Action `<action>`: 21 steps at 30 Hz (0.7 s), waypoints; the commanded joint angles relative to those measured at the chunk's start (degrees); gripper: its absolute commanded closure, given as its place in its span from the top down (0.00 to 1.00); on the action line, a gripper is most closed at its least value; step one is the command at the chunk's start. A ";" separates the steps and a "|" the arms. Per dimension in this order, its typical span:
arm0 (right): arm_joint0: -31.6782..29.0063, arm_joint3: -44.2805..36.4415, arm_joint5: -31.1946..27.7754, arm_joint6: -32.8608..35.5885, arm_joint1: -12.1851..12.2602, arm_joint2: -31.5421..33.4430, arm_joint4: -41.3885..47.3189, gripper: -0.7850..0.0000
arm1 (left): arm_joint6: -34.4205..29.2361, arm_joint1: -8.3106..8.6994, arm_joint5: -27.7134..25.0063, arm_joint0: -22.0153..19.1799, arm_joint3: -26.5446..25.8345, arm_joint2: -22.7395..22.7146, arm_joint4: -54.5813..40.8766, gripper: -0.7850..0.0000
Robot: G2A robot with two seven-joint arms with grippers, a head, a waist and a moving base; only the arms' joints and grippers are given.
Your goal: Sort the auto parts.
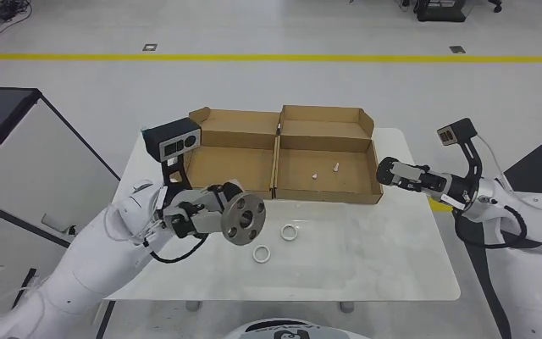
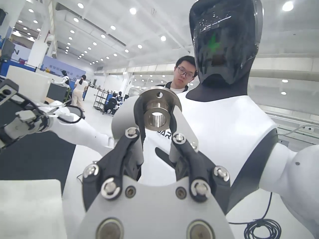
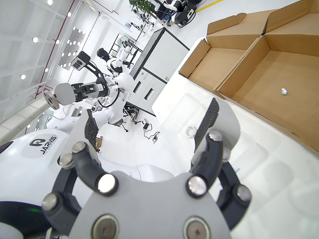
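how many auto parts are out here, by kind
metal flange: 1
white rings: 2
small silvery pieces, lying in a cardboard box: 2
total: 5

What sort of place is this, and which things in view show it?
Probably a robotics test hall: a yellow floor line, other robots at benches behind, and a work table with cardboard boxes.
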 commanded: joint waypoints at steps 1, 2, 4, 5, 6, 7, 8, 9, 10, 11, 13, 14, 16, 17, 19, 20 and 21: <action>0.00 0.00 0.00 0.00 0.00 0.00 0.00 1.00 | 0.00 -0.57 0.00 0.45 -0.58 -0.42 0.38 0.00; 0.00 0.00 0.00 0.00 0.00 0.00 0.00 1.00 | 0.00 -0.87 0.00 0.66 -0.98 -0.67 0.20 0.00; 0.00 0.00 0.00 0.00 0.00 0.00 0.00 1.00 | 0.00 -1.37 0.00 1.04 -1.30 -1.07 0.59 0.00; 0.00 0.00 0.00 0.00 0.00 0.00 0.00 1.00 | -0.01 -1.59 0.00 1.16 -1.56 -1.29 0.88 0.00; 0.00 0.00 0.00 0.00 0.00 0.00 0.00 1.00 | -0.01 -1.69 0.00 1.23 -1.40 -1.38 2.27 0.00; 0.00 0.00 0.00 0.00 0.00 0.00 0.00 1.00 | -0.01 -1.69 0.00 1.23 -1.40 -1.38 2.27 0.00; 0.00 0.00 0.00 0.00 0.00 0.00 0.00 1.00 | -0.01 -1.69 0.00 1.23 -1.40 -1.38 2.27 0.00; 0.00 0.00 0.00 0.00 0.00 0.00 0.00 1.00 | -0.01 -1.69 0.00 1.23 -1.40 -1.38 2.27 0.00; 0.00 0.00 0.00 0.00 0.00 0.00 0.00 1.00 | -0.01 -1.69 0.00 1.23 -1.40 -1.38 2.27 0.00; 0.00 0.00 0.00 0.00 0.00 0.00 0.00 1.00 | -0.01 -1.69 0.00 1.23 -1.40 -1.38 2.27 0.00; 0.00 0.00 0.00 0.00 0.00 0.00 0.00 1.00 | -0.01 -1.69 0.00 1.23 -1.40 -1.38 2.27 0.00; 0.00 0.00 0.00 0.00 0.00 0.00 0.00 1.00 | -0.01 -1.69 0.00 1.23 -1.40 -1.38 2.27 0.00; 0.00 0.00 0.00 0.00 0.00 0.00 0.00 1.00 | -0.01 -1.69 0.00 1.23 -1.40 -1.38 2.27 0.00; 0.00 0.00 0.00 0.00 0.00 0.00 0.00 1.00 | -0.01 -1.69 0.00 1.23 -1.40 -1.38 2.27 0.00; 0.00 0.00 0.00 0.00 0.00 0.00 0.00 1.00 | -0.01 -1.69 0.00 1.23 -1.40 -1.38 2.27 0.00; 0.00 0.00 0.00 0.00 0.00 0.00 0.00 1.00 | -0.01 -1.69 0.00 1.23 -1.40 -1.38 2.27 0.00; 0.00 0.00 0.00 0.00 0.00 0.00 0.00 1.00 | -0.01 -1.69 0.00 1.23 -1.40 -1.38 2.27 0.00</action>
